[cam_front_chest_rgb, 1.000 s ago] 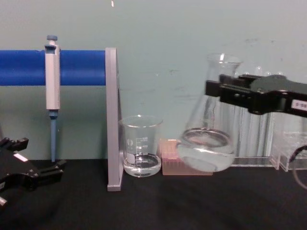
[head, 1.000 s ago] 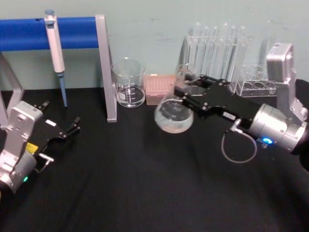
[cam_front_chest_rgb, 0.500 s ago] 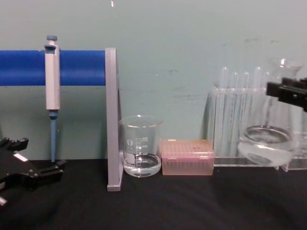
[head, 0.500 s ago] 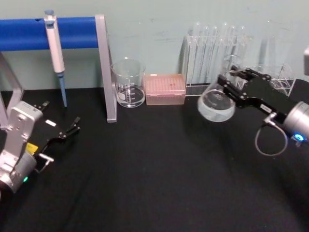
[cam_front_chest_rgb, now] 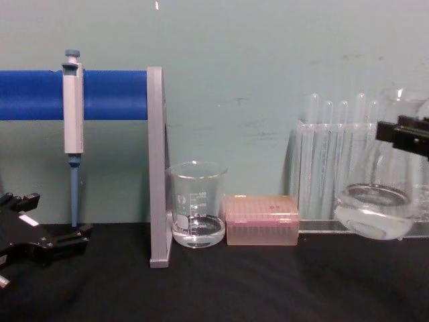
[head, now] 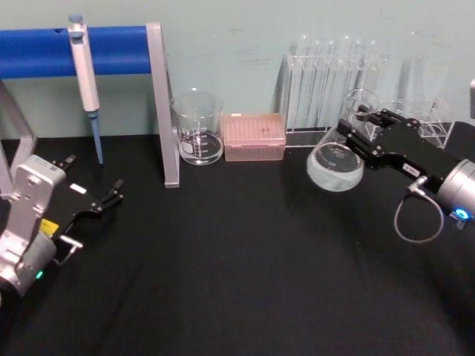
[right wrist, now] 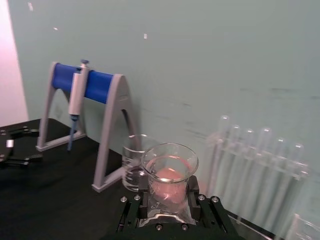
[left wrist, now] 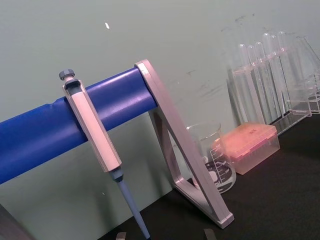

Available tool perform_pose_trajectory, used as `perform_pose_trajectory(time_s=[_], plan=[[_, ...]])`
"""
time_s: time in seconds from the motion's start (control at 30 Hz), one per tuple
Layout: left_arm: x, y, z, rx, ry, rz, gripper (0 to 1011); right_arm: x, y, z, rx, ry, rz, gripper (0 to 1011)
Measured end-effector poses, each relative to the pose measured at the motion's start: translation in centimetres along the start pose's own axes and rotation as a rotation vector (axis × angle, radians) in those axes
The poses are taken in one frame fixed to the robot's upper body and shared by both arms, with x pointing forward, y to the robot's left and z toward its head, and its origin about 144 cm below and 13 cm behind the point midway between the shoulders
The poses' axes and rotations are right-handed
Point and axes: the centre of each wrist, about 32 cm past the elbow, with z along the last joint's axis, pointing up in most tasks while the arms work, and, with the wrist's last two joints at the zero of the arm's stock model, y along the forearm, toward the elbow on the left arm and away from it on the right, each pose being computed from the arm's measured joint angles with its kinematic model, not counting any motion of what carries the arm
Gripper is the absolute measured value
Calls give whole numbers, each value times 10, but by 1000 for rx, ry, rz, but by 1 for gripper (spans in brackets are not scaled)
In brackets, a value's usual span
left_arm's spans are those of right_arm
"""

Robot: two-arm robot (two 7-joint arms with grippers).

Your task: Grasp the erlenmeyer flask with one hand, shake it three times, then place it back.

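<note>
Glass erlenmeyer flask (head: 338,165): tilted, lifted off the surface (head: 237,282), before the test tubes (head: 326,74); fragile, slick, liquid inside likely to slosh.
Hold: the narrow neck.
Right claw (head: 361,122): pinching that neck.
Left claw (head: 111,194): spread, parked at left.

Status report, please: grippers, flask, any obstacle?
Right gripper shut on erlenmeyer flask neck; flask tilted, liquid inside. Left gripper open, parked left. Test tube rack close behind flask.

Beaker (head: 197,127), tip box (head: 254,136) and tube rack (head: 326,81) line the back; the erlenmeyer flask (head: 335,165) hangs before the rack; the front tabletop (head: 237,282) lies open.
</note>
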Motion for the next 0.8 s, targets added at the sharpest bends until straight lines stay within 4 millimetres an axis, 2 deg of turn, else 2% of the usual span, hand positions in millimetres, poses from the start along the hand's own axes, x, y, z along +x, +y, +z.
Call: perform_pose_trajectory(time_s=[0.8], plan=[[0, 0, 0, 0, 0, 0, 1001, -27, 46, -3, -10, 32, 273, 456]])
